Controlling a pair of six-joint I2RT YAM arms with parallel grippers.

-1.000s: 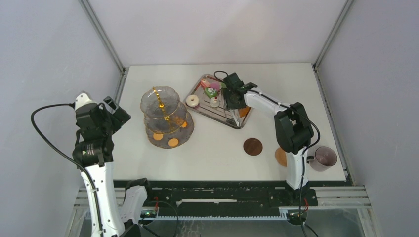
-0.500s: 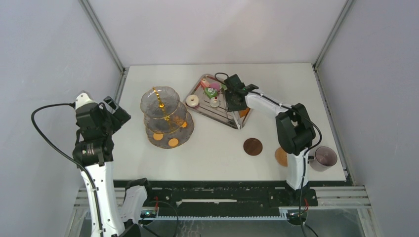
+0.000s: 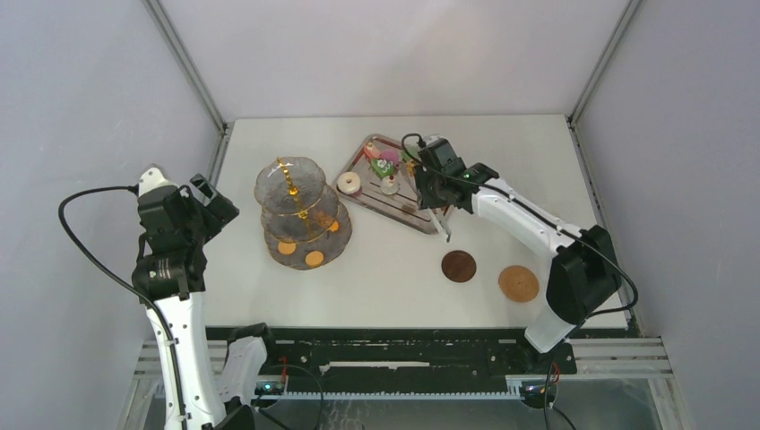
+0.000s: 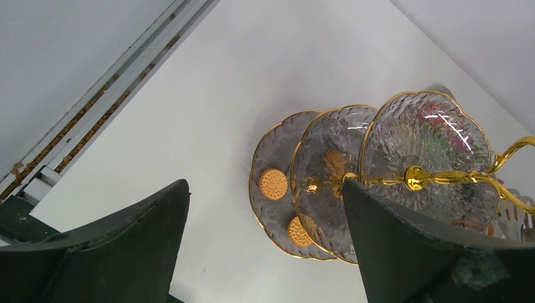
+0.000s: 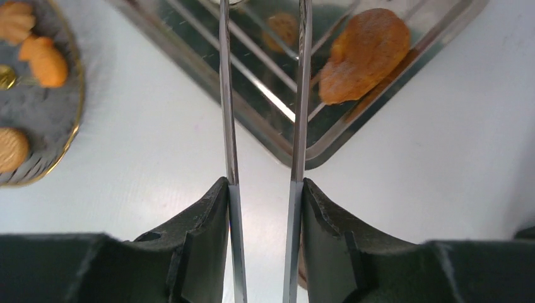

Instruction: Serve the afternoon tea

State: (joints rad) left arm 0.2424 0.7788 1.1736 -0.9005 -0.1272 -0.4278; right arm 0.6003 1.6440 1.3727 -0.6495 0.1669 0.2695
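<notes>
The three-tier glass stand [image 3: 300, 210] with a gold pole carries orange cookies [image 3: 315, 259] on its bottom tier. In the left wrist view the stand [image 4: 372, 164] and a cookie [image 4: 273, 184] lie ahead of my open, empty left gripper [image 4: 265, 183]. The steel tray [image 3: 408, 208] holds a white donut [image 3: 349, 183] and small colourful cakes [image 3: 385, 166]. My right gripper [image 3: 436, 193] is shut on the long metal tongs [image 3: 439, 224], both blades pressed between its fingers [image 5: 265, 189]. Past the tongs [image 5: 301, 95], an orange cookie [image 5: 363, 53] lies in the tray's near corner [image 5: 315, 154].
Two brown round coasters [image 3: 459, 266] [image 3: 519, 283] lie on the table between the tray and the right arm's base. My left gripper [image 3: 211, 204] hangs off the table's left edge, beside the stand. The stand's bottom tier [image 5: 38, 107] shows left of the tongs.
The right fingers have closed onto the tongs. The right arm's elbow has swung out to the right and the gripper has shifted slightly nearer. The left arm has stayed still.
</notes>
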